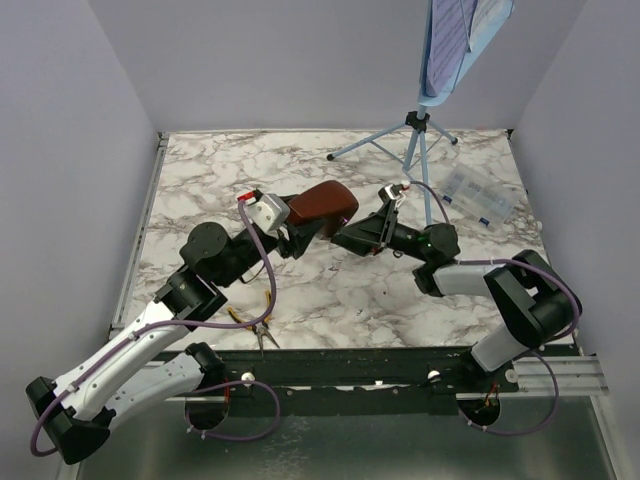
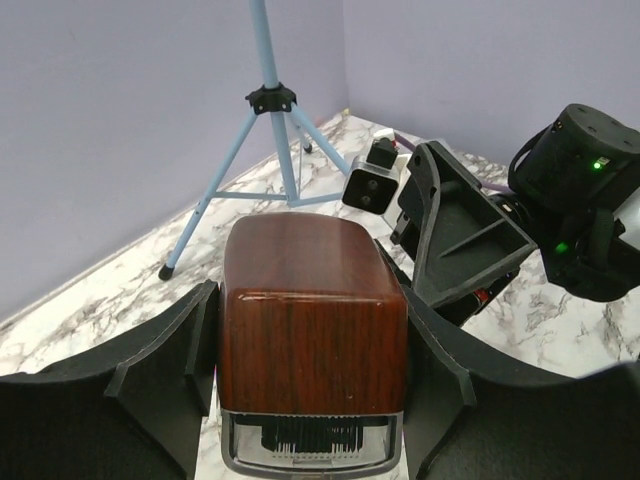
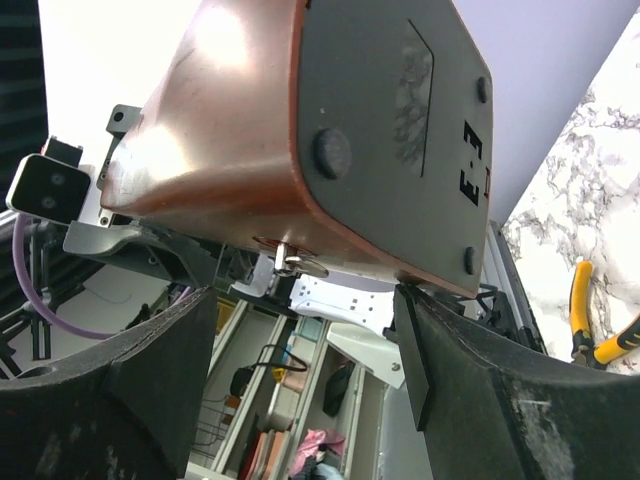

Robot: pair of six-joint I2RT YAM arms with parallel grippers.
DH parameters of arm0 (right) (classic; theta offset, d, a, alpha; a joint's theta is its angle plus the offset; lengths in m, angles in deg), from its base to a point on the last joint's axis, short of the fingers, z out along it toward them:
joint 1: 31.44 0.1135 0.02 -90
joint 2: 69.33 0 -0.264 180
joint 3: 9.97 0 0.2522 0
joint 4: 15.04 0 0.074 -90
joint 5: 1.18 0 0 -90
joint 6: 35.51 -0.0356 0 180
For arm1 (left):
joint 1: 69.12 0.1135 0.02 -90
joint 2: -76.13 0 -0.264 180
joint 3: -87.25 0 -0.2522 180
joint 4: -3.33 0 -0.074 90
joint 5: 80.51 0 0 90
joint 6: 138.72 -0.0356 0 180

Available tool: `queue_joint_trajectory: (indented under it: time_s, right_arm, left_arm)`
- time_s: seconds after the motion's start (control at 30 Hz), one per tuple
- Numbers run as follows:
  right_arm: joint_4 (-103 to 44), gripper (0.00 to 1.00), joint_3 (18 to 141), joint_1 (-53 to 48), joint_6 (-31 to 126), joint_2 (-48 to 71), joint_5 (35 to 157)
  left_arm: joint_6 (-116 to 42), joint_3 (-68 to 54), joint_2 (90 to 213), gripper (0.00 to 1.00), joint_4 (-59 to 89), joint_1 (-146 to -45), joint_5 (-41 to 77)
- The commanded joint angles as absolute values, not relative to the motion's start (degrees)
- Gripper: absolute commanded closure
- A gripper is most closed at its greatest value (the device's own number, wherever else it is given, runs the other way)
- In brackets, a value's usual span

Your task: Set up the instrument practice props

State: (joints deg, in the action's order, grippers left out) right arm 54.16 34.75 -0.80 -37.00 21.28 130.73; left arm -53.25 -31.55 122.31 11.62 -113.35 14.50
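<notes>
The brown pyramid metronome [image 1: 322, 207] lies tilted above the table's middle, clamped at its sides by my left gripper [image 1: 298, 228]; the left wrist view shows its wood-grain body [image 2: 312, 300] tight between both fingers. My right gripper [image 1: 352, 240] is open just right of the metronome's base. In the right wrist view the grey base [image 3: 400, 110] is above the spread fingers, and one fingertip [image 3: 412, 310] is at its edge. The light blue music stand [image 1: 420, 140] stands at the back right. The pale music sheet [image 1: 455, 35] rests on its desk.
A clear plastic box [image 1: 478, 195] lies right of the stand's legs. Yellow-handled pliers [image 1: 262, 325] lie near the front edge by the left arm, and also show in the right wrist view [image 3: 590, 320]. Grey walls close off three sides.
</notes>
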Motion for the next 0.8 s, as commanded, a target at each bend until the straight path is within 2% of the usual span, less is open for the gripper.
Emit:
queue_joint_trajectory:
  time_s: [0.0, 0.33, 0.67, 0.77]
  right_arm:
    - [57.6, 0.25, 34.92, -1.57, -36.3, 19.08, 129.69]
    - [54.94, 0.34, 34.29, -4.08, -35.17, 14.22, 130.45]
    - [57.72, 0.37, 33.0, -4.23, -35.92, 14.05, 131.36]
    - [54.29, 0.36, 31.81, -4.22, -34.13, 13.44, 130.64]
  left_arm:
    - [-52.65, -30.63, 119.51, 1.0, 3.18, -113.68, 20.26]
    - [-53.96, -30.82, 119.21, 1.0, 6.31, -113.72, 21.88]
    - [-54.13, -31.59, 118.45, 1.0, 6.12, -113.68, 20.81]
    - [-53.79, -31.86, 118.01, 1.0, 4.84, -113.68, 19.36]
